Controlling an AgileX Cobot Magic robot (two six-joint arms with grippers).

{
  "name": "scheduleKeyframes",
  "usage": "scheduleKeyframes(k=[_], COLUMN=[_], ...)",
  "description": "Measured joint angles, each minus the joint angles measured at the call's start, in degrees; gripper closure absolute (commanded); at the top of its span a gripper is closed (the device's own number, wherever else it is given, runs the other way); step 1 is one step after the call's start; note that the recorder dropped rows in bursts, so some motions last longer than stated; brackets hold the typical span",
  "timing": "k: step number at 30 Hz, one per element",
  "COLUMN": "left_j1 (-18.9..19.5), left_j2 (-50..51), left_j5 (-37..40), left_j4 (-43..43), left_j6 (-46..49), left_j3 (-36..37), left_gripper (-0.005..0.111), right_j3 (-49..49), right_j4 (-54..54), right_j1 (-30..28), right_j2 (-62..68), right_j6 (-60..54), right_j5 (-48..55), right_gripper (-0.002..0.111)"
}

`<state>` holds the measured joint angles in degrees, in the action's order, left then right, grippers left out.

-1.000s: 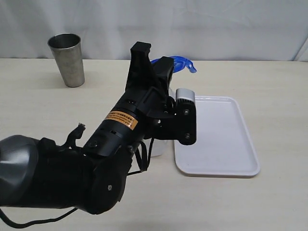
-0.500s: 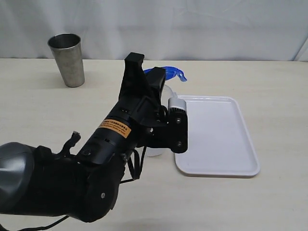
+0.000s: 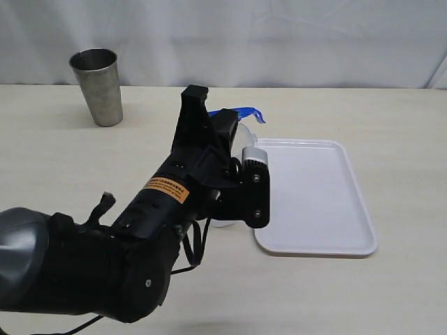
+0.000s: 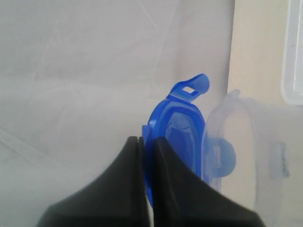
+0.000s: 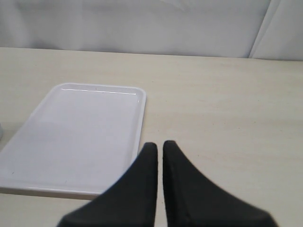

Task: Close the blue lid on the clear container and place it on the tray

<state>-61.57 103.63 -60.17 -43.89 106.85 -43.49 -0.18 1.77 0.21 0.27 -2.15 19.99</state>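
Observation:
The blue lid [image 4: 179,127] stands on edge, one flap up, pinched by its rim in my left gripper [image 4: 147,139], which is shut on it. The lid sits right beside the open mouth of the clear container [image 4: 246,151]. In the exterior view the blue lid [image 3: 243,113] peeks over the left arm, and the clear container [image 3: 223,222] is almost wholly hidden behind that arm, just left of the white tray [image 3: 314,195]. My right gripper [image 5: 157,144] is shut on nothing, well above the table, away from the tray.
A shiny steel cup [image 3: 98,85] stands at the back left of the table. A white cloth backdrop runs along the far edge. The bulky left arm [image 3: 140,237] fills the front left of the exterior view. The right arm is outside that view.
My left gripper has carried the blue lid leftwards and lower, closer to the container's mouth. Tray and steel cup have not moved.

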Motion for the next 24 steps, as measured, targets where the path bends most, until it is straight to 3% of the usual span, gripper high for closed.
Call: scheduleKeyframes(k=[24], left_j1=[0.0], left_j2=[0.0], left_j5=[1.61], left_j4=[-0.11], left_j6=[-0.1], left_j3=[1.32], left_gripper=[0.107], right_j3=[0.0], right_j4=[0.0], right_j1=[0.0], right_j2=[0.0], right_j6=[0.0], right_j5=[0.0], right_gripper=[0.104])
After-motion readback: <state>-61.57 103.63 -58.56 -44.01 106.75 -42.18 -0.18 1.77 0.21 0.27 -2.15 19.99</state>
